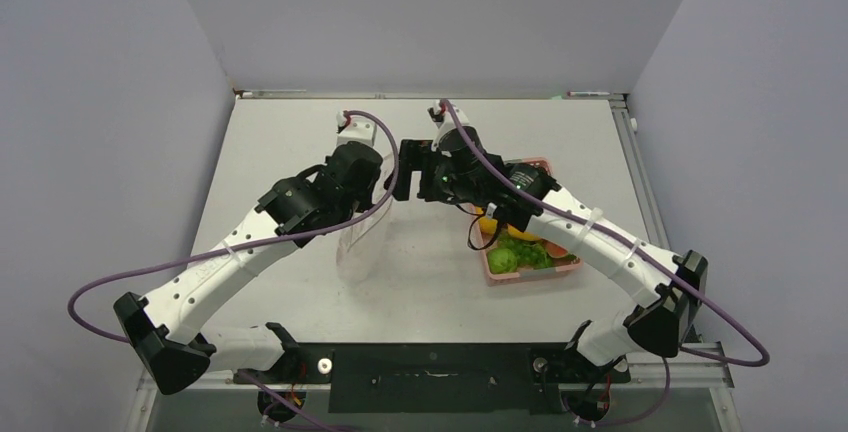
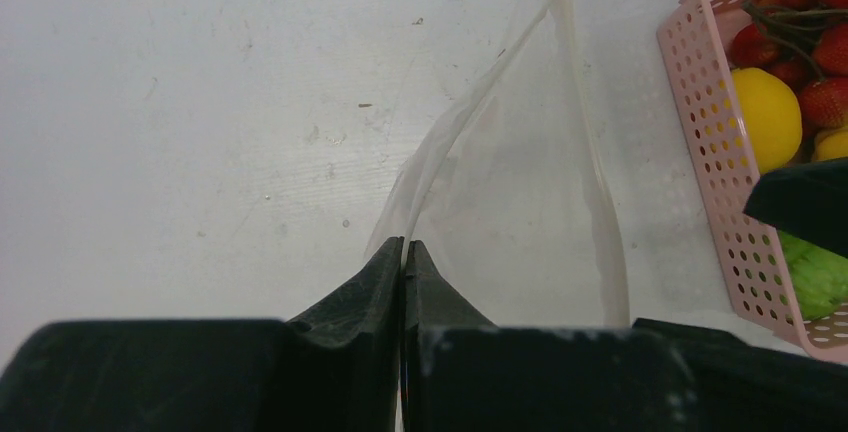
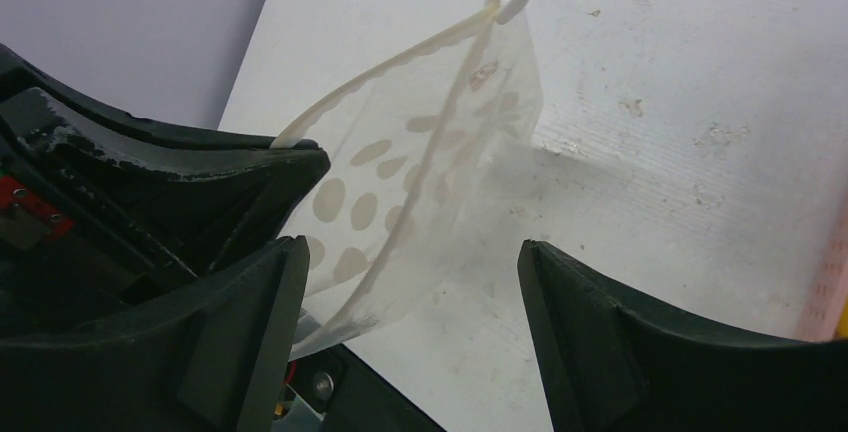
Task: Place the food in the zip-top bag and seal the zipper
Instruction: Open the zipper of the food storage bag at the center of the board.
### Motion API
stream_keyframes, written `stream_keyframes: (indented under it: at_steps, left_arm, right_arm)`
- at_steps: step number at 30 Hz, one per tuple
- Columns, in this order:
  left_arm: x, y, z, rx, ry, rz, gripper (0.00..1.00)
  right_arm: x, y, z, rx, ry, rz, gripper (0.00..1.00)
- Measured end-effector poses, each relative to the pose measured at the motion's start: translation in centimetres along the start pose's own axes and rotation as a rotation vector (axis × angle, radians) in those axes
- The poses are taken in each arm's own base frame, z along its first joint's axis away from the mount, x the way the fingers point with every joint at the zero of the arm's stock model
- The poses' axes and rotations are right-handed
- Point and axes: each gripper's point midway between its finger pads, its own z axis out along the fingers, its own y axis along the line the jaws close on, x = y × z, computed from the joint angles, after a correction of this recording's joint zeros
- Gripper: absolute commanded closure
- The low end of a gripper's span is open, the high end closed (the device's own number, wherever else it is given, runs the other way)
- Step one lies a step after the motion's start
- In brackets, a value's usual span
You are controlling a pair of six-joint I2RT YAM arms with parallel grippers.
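Observation:
The clear zip-top bag with faint dots hangs above the table, held up by its mouth edge. My left gripper is shut on that edge; the left wrist view shows the fingers pinched together on the film, with the whitish zipper strip curving away. My right gripper is open just beside the bag's mouth, and its jaws are to the right of the dotted bag without touching it. The food, red, yellow and green pieces, lies in the pink basket.
The pink basket stands right of the bag, under my right arm, with strawberries and a lemon inside. The left gripper's body fills the left of the right wrist view. Grey walls ring the table.

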Motion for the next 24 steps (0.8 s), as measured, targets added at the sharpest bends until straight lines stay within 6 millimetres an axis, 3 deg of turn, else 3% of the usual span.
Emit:
stream_keyframes:
  at_steps: [12, 24]
  left_arm:
    - [0.5, -0.6, -0.3, 0.012, -0.011, -0.027, 1.00]
    - [-0.3, -0.4, -1.7, 0.016, -0.062, -0.045, 1.00]
  right_arm:
    - [3.3, 1.0, 3.9, 0.049, 0.075, -0.025, 0.21]
    - [8.1, -1.5, 6.9, 0.214, 0.159, -0.105, 0.23]
